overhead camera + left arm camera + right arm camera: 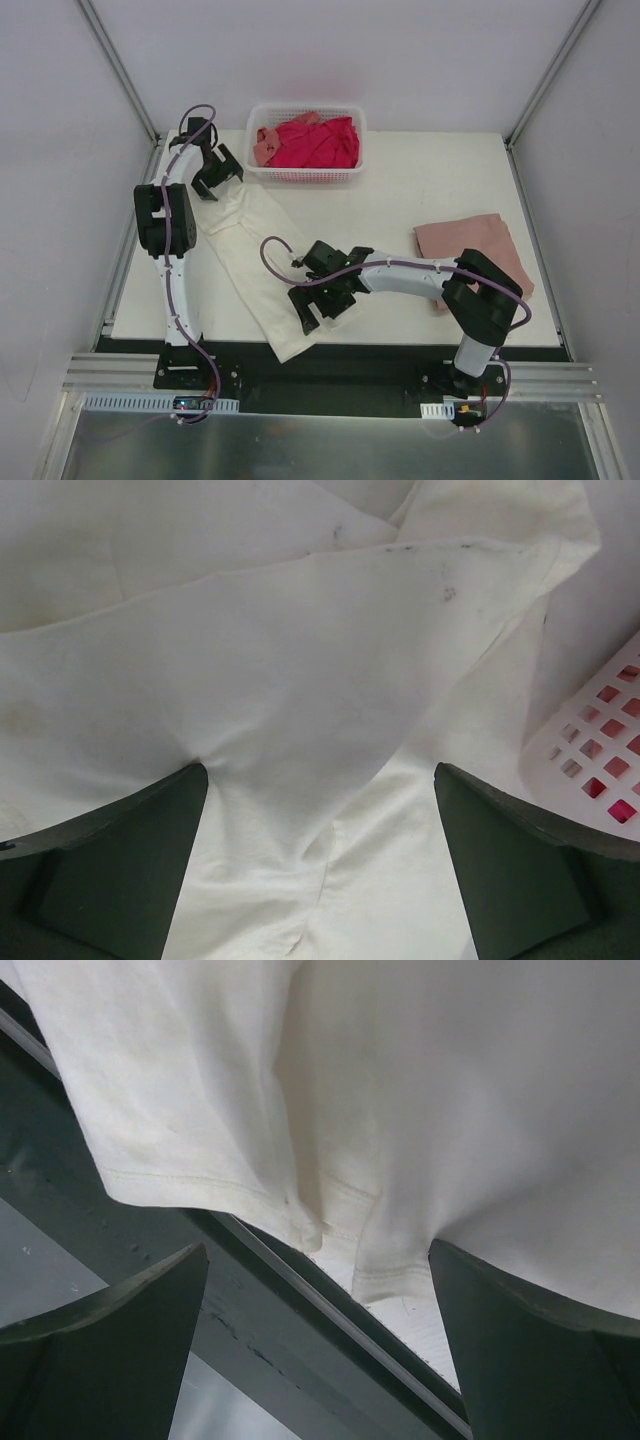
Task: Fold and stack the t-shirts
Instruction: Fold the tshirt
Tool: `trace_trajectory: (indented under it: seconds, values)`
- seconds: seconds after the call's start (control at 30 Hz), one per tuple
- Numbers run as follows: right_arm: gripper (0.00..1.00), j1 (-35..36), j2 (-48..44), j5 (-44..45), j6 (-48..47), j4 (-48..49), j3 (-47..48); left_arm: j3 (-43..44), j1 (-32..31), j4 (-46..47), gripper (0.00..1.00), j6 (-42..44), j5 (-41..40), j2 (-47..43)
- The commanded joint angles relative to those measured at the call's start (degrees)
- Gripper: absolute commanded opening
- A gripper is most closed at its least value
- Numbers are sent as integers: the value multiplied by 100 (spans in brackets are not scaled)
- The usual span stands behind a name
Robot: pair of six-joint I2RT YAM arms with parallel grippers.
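Your left gripper (220,182) spread wide over cream t-shirt (250,265), far end; right gripper (322,314) likewise unclenched at near hem.

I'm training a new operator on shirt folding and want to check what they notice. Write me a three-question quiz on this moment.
1. True or false: the folded pink shirt lies inside the basket.
2. Which shirt lies beneath both the left gripper and the right gripper? A) the magenta-red shirt B) the cream shirt C) the pink shirt
3. Fill in: one end of the cream shirt hangs over the ____ edge of the table.

Key: 1 false, it lies on the table at the right; 2 B; 3 near.
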Motion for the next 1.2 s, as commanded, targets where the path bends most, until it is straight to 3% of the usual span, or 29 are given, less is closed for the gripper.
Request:
trace_trajectory:
  seconds: [0.0, 0.27, 0.37, 0.5, 0.6, 0.9, 1.17]
  values:
    - [97, 29, -136, -141, 8, -96, 305, 0, 126, -45, 99, 109, 95, -181]
    - [97, 38, -752, 333, -220, -245, 305, 342, 134, -45, 99, 538, -230, -1000]
    - [97, 20, -849, 605, -343, -280, 173, 719, 134, -36, 99, 1485, 50, -992]
    - [97, -6, -604, 615, -511, -307, 208, 1299, 143, -54, 99, 3145, 1139, -510]
    - [97, -6, -410, 676, -581, -359, 331, 1606, 213, -45, 99, 3579, 1632, -141]
    - [97, -261, 126, 870, -494, -553, 762, 2495, 310, -19, 83, 3712, 1598, 845]
    - [97, -490, 223, 913, -414, -641, 735, 2601, 310, 279, 76, 3572, 1589, 1249]
